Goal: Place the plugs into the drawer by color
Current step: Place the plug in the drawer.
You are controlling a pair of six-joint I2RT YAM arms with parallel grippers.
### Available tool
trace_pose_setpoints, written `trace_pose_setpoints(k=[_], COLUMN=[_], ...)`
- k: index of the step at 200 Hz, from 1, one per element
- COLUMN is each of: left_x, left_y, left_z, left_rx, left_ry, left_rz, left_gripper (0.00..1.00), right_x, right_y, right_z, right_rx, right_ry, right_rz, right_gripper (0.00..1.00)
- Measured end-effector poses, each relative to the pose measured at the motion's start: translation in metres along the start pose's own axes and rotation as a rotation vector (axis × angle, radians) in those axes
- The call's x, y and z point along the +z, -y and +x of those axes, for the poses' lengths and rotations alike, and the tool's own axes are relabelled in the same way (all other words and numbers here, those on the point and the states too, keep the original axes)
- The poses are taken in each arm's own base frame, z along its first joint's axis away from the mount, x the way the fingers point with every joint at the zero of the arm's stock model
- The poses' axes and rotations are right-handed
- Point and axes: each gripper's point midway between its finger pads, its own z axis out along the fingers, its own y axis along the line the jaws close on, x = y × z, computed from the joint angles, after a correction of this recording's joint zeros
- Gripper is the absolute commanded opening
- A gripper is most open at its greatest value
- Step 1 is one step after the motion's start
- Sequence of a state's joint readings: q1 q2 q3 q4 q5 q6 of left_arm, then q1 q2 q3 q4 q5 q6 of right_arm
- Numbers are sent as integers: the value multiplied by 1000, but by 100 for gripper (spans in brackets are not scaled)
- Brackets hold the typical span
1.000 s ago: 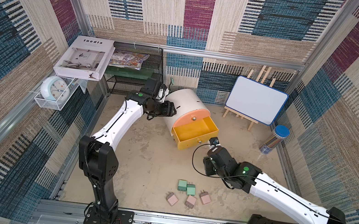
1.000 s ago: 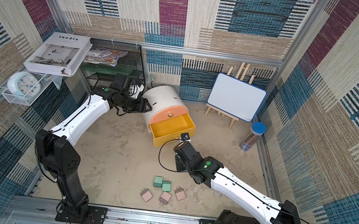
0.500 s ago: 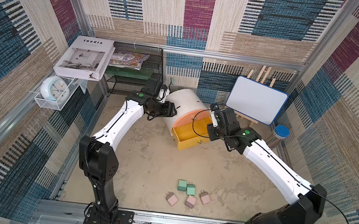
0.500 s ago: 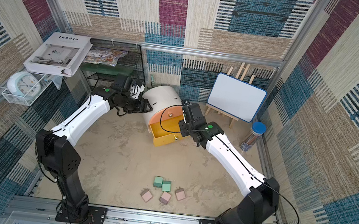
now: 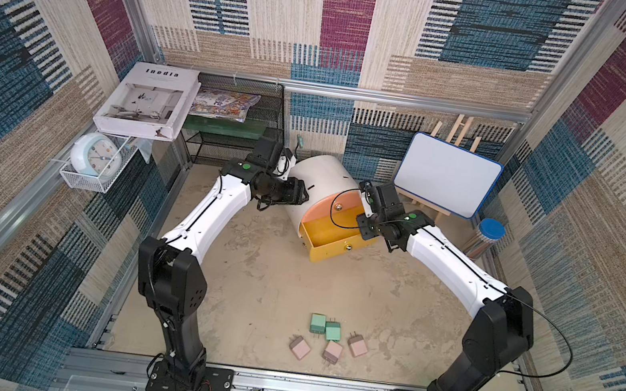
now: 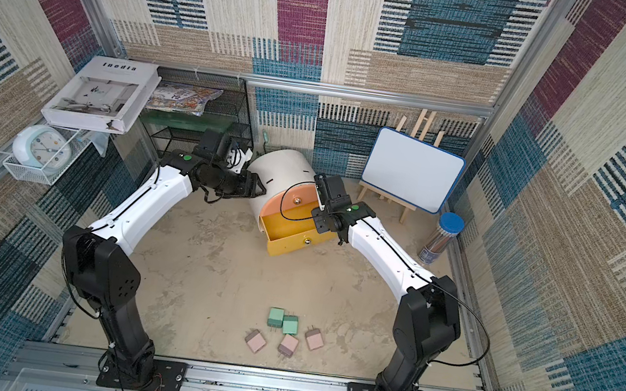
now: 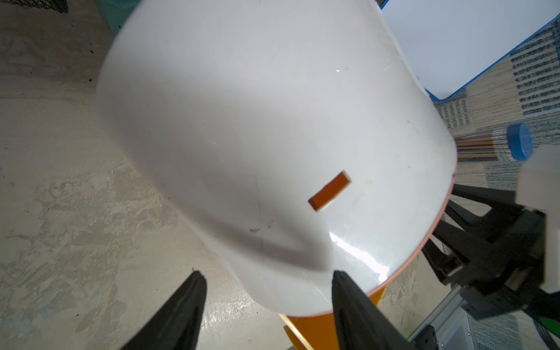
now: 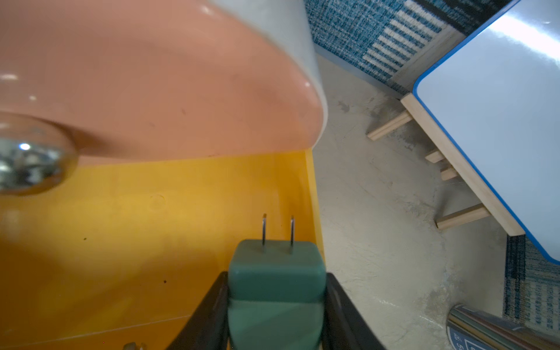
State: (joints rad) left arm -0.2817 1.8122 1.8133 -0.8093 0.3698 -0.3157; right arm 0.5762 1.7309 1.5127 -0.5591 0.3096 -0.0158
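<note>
While five plugs (image 5: 333,331) lie on the bench (image 5: 248,279) before the cabinet (image 5: 322,181), the right tool (image 8: 276,283) pinches a green plug (image 8: 274,263) over its open yellow drawer (image 5: 331,247); at the cabinet's flank the left tool (image 7: 266,274) stands part-open, gripping nothing.

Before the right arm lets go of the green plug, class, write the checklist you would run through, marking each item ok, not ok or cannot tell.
1. Grip on the green plug by the right hand: ok, clamped between both fingers.
2. The yellow drawer is pulled out: ok.
3. Plug is above the drawer's floor, not outside it: ok, though near the side wall.
4. Drawer is free of other colours: cannot tell; the visible floor is bare, the rest is hidden.
5. The left hand braces the cabinet: cannot tell; it is open beside it, contact unclear.
</note>
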Motion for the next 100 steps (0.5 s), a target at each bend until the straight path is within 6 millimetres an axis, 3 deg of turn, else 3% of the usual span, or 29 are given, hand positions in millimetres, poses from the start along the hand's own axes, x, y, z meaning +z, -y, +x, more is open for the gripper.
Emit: trace_pose_setpoints(k=[51,100], left_x=[0,1], left_y=[0,0], left_z=[0,0], left_rx=[1,1], left_ry=[-1,-1], left_rz=[0,0], left_gripper=[70,70], right_x=[18,23], right_y=[-4,-5], right_z=[1,-2], right_rx=[-6,-8], right_ry=[-15,-8], right_rz=[1,6], right_gripper=[40,50])
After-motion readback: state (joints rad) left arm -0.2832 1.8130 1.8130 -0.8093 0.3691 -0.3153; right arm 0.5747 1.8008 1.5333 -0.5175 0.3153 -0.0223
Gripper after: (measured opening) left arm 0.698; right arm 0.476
